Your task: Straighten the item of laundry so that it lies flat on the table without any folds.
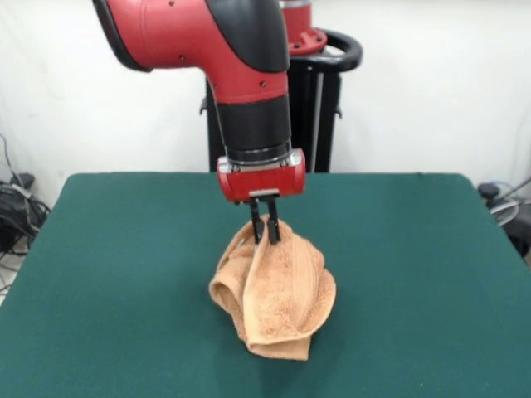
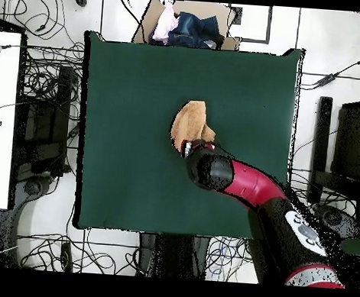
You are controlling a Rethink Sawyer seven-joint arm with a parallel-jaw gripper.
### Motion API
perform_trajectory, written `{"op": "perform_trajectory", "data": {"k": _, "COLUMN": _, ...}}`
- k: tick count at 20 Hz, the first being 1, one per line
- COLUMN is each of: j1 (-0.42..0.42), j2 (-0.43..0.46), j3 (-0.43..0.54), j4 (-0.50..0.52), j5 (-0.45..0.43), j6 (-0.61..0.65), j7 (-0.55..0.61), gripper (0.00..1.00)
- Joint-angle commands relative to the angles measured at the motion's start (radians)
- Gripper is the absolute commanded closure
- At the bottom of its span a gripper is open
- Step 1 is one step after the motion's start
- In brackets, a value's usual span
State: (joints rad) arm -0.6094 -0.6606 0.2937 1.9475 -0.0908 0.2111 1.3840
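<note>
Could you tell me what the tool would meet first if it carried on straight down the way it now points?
The towel: the tool points straight down and is already closed on its raised top fold. Below the bunched cloth lies the table.

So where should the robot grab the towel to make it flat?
Probably at a loose corner or edge, coming straight down from above. The towel hangs bunched in folds above the table, and the gripper already pinches its raised top fold. Lifting by an edge would likely let the folds fall open.
</note>
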Motion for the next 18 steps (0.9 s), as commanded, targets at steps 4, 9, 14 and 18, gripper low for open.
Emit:
{"op": "perform_trajectory", "data": {"k": 4, "j1": 0.079, "j2": -0.078, "j3": -0.083, "j4": 0.142, "j5": 0.155, "j6": 0.126, "j7": 0.331, "gripper": 1.00}}
{"op": "perform_trajectory", "data": {"k": 9, "j1": 0.100, "j2": -0.098, "j3": -0.104, "j4": 0.170, "j5": 0.204, "j6": 0.133, "j7": 0.326, "gripper": 1.00}}
{"op": "perform_trajectory", "data": {"k": 14, "j1": 0.123, "j2": -0.109, "j3": -0.149, "j4": 0.165, "j5": 0.223, "j6": 0.157, "j7": 0.303, "gripper": 1.00}}
{"op": "perform_trajectory", "data": {"k": 18, "j1": 0.091, "j2": -0.103, "j3": -0.150, "j4": 0.165, "j5": 0.212, "j6": 0.158, "j7": 0.251, "gripper": 1.00}}
